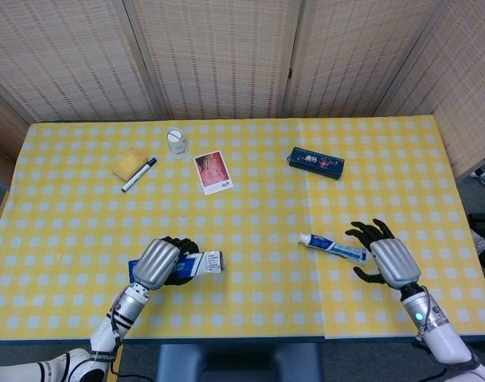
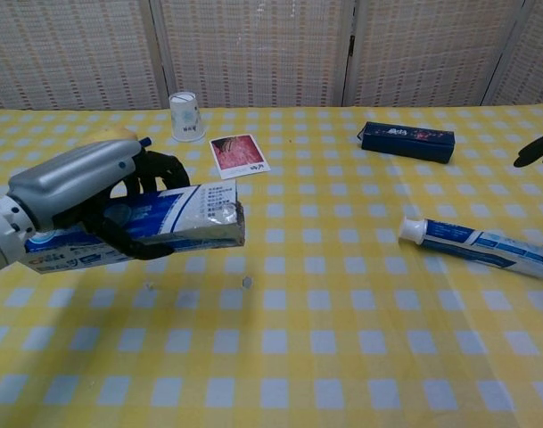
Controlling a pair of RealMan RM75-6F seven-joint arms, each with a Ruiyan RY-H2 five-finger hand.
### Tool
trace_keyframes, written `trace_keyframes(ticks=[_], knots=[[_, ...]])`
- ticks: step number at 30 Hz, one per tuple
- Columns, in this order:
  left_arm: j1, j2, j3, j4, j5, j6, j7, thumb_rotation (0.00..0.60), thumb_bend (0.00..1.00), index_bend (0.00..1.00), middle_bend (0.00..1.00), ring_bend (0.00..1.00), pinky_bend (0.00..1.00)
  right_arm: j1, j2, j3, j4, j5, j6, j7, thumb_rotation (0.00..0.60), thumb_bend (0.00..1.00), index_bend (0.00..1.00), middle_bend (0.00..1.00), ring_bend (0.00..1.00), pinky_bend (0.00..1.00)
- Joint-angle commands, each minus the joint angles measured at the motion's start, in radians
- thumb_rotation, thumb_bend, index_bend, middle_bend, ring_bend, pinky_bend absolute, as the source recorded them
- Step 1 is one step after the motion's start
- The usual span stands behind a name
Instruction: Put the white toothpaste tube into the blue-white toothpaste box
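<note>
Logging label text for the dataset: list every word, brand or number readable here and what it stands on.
Nothing reads clearly.
Toothpaste box, held by the left robot hand: blue print, blurred.
Toothpaste tube: blue lettering, too small.
Dark blue box: pale lettering, blurred.
Picture card: bottom caption, too small.
Paper cup: faint mark, unreadable.

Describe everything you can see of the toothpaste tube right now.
The white toothpaste tube lies flat on the yellow checked tablecloth, right of centre. It looks like soft plastic with blue printing and a white cap, still on, pointing toward the left robot hand's side; its flat crimped end points right. The right robot hand hovers open by that end, fingers spread; contact cannot be confirmed. Nothing else touches it.
</note>
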Motion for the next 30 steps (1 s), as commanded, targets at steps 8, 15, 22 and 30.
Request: trace_keyframes(ticks=[8,15,22,30], knots=[[0.022,0.064,-0.034,-0.017,-0.059,-0.003,-0.039,0.600,0.25,0.57,0.65,0.58,0.56,0.074,-0.171,0.063,0.026,0.200,-0.045,-0.218,0.600,0.33,0.27,0.19,0.19,0.03],[0.026,0.101,-0.041,-0.004,-0.052,0.003,-0.064,0.600,0.25,0.57,0.65,0.58,0.56,0.101,-0.237,0.081,0.078,0.299,-0.047,-0.312,0.600,0.33,0.30,0.18,0.20,0.07],[0.029,0.129,-0.042,0.011,-0.046,-0.004,-0.117,0.600,0.25,0.57,0.65,0.58,0.56,0.129,-0.287,0.094,0.123,0.379,-0.065,-0.360,0.600,0.33,0.31,0.18,0.21,0.07],[0.032,0.150,-0.046,0.043,-0.038,-0.004,-0.172,0.600,0.25,0.57,0.65,0.58,0.56,0.170,-0.326,0.104,0.136,0.440,-0.101,-0.389,0.600,0.33,0.33,0.18,0.22,0.10]])
